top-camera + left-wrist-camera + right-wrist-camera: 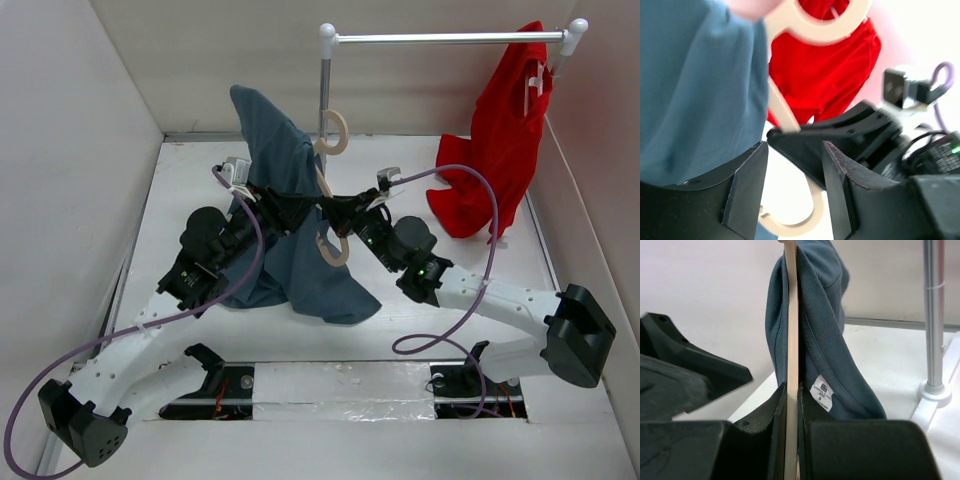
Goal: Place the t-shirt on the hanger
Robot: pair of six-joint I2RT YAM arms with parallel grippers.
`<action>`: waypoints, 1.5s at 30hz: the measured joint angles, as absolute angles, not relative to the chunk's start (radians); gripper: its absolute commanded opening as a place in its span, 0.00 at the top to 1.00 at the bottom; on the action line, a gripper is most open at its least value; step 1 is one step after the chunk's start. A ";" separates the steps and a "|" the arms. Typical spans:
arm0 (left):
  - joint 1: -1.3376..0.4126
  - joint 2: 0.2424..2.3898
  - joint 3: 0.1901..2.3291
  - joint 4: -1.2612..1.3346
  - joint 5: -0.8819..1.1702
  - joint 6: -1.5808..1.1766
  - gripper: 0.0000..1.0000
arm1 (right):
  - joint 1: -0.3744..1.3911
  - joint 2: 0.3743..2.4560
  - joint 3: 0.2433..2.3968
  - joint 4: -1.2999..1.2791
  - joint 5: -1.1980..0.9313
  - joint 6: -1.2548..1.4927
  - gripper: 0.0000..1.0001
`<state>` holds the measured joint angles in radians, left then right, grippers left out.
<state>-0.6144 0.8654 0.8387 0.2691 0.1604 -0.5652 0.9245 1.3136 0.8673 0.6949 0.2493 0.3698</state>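
Top external view: the t-shirt [285,170], a soft slate-blue knit, hangs lifted above the bench [420,320]. It is draped in loose folds over one arm of the hanger [344,133], a smooth cream piece with curved arms and a rounded hook. The hanger's other arm is bare and curls out below, near the right tool [338,212]. The left tool [278,212] sits against the cloth.

Left wrist view: the left tool is released, its black fingers [747,185] apart with nothing pinched. Fabric lies just beside one finger, and the hanger shows beyond the gap.

Right wrist view: the right tool is clenched on the hanger's thin flat edge, with the ribbed collar and white size label [822,392] just beside it.

The risk, as I judge it, is that the hard, slick hanger pivots in that narrow pinch once cloth is tugged over the bare arm. The limp shirt could also slide off altogether.
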 measured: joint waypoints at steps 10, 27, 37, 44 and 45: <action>-0.616 0.795 0.892 0.284 -0.029 -0.599 0.44 | 0.925 1.283 0.779 0.728 0.284 0.371 1.00; -0.574 1.153 1.121 0.239 -0.209 -0.707 0.36 | 0.945 1.187 0.727 0.733 0.286 0.366 1.00; -0.574 1.212 1.118 0.328 -0.143 -0.749 0.38 | 0.951 1.214 0.731 0.734 0.268 0.357 1.00; -0.574 1.222 1.037 0.370 -0.138 -0.792 0.39 | 0.952 1.257 0.770 0.723 0.276 0.335 1.00; -0.571 1.222 1.037 0.370 -0.140 -0.796 0.39 | 0.954 1.260 0.776 0.719 0.281 0.331 1.00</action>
<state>-0.5713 1.2217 1.0374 0.3702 -0.1402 -0.7956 0.9539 1.2602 0.7761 0.7189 0.2813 0.3313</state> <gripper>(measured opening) 0.617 0.130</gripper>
